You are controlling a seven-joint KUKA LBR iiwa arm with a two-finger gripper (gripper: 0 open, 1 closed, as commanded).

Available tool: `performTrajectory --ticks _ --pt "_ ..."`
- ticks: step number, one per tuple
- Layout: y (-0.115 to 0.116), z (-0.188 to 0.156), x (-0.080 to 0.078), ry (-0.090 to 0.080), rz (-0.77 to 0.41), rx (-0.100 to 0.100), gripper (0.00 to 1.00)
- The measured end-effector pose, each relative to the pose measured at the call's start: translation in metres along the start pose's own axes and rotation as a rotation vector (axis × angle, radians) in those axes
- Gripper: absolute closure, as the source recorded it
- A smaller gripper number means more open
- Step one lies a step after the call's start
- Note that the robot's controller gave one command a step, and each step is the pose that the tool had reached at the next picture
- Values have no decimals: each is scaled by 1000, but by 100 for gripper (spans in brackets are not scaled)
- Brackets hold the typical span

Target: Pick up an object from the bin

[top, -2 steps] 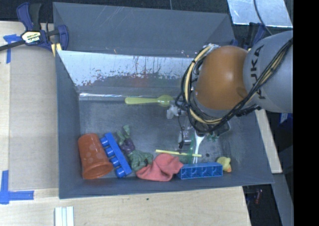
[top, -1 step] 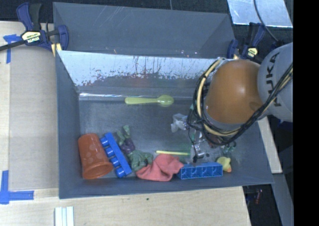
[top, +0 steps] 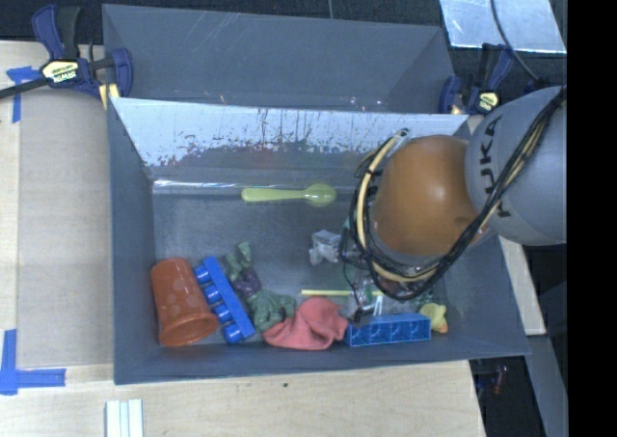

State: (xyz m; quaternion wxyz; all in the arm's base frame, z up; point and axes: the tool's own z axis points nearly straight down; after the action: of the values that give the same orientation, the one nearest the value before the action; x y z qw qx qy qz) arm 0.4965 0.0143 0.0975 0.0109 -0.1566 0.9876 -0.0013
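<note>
- Closing on one thing alone matters most, I judge, since things crowd the front edge of the bin.
- Front left corner: an orange-brown cup on its side, a blue ridged bar touching it, then green toys.
- A yellow-green spoon lies apart, near the back edge.
- The gripper is low between a pink cloth and a blue studded brick; I cannot tell its opening or hold.

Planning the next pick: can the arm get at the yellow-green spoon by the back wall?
Probably yes. The spoon lies alone, nothing over or against it, though close to the back wall. The gripper is at the front, by the blue brick.
</note>
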Motion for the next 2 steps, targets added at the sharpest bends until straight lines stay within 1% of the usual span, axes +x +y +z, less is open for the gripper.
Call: performTrajectory --ticks 1,2 --pt "20 43 -19 -49 -4 13 0" --pt "34 9 -4 -2 -12 0 0"
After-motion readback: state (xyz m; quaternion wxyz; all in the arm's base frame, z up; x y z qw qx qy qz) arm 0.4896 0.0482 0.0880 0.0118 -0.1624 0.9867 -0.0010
